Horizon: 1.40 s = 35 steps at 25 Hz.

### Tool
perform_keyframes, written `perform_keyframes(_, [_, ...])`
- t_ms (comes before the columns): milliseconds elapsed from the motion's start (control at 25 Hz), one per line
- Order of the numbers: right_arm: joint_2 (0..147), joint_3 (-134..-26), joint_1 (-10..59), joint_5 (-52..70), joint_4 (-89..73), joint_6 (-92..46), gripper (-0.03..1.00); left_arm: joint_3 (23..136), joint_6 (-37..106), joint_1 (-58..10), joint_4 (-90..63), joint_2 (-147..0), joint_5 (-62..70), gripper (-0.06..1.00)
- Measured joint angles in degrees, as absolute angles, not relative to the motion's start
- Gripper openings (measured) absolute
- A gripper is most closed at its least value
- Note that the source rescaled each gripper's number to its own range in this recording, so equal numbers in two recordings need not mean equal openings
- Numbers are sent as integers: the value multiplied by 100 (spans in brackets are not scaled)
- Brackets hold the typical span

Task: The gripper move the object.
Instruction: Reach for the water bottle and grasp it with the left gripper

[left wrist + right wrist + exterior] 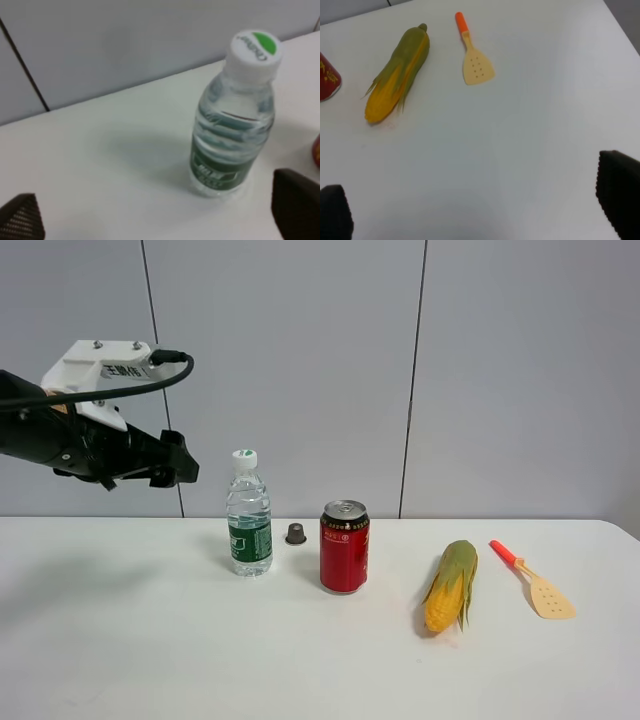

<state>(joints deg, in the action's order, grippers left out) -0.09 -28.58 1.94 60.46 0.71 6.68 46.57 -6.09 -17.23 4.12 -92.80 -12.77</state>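
Note:
The clear water bottle (249, 515) with a white cap and dark green label stands upright on the white table (120, 640), left of centre. My left gripper (178, 462) hangs in the air to the left of the bottle, at about the height of its cap, not touching it. In the left wrist view the bottle (232, 125) stands ahead of the left gripper (159, 212), whose fingertips (297, 205) are wide apart and empty. My right gripper (477, 205) is out of the exterior view. In its wrist view it is open and empty above bare table.
A red can (344, 546) stands just right of the bottle, with a small dark capsule (296, 533) between and behind them. A corn cob (452, 583) and an orange-handled spatula (535, 583) lie further right. A grey panel wall stands behind the table.

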Motion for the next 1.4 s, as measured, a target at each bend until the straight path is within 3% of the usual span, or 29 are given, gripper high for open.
perform_keyframes(240, [-9,-2858,194,6046,71,668,100,4657,-2802,-1730,2804,-9632,-1716,100])
perform_keyframes(480, [-9,-2858,194,6046,71,668,100,4657,-3689,-1765,4620,-10022,-2940,100])
perform_keyframes(1040, [-9,-2858,194,6046,71,668,100,4706,-2625,-1482,3659,-10883,-4329,100])
perform_keyframes(1400, [-9,-2858,194,6046,71,668,100,5340,-2585,-1465,3417,-11390,-4472,100])
